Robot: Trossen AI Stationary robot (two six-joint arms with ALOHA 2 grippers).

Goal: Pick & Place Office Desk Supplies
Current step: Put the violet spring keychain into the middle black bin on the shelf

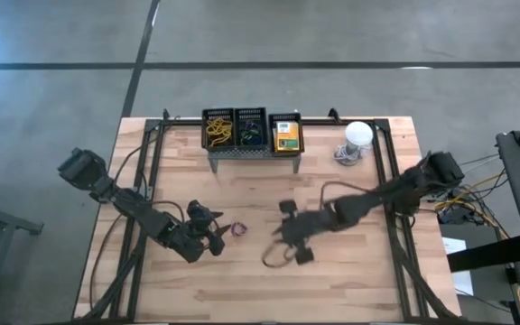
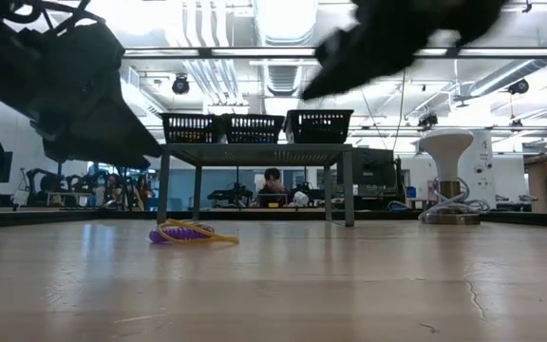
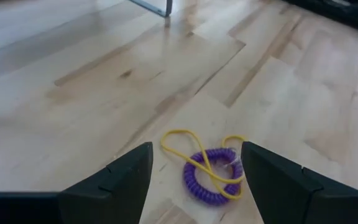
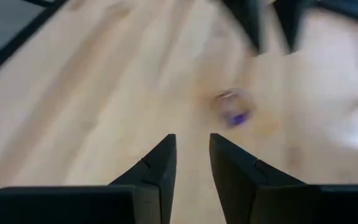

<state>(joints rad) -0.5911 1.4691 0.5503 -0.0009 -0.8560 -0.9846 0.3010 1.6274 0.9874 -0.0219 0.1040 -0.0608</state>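
On the wooden table (image 1: 350, 280), the left gripper (image 3: 194, 171) is hovering spread wide over purple and yellow rubber bands (image 3: 210, 171); the right gripper (image 4: 192, 155) is hanging slightly parted, empty.

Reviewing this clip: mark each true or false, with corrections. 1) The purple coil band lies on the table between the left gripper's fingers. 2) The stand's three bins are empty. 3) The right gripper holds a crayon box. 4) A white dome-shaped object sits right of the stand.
1) False: the purple coil band, tangled with a yellow rubber band, lies on the table beyond the open left gripper fingers.
2) False: the bins on the stand hold bands and a yellow-green box.
3) False: the right gripper holds nothing.
4) True: the white dome-shaped object.
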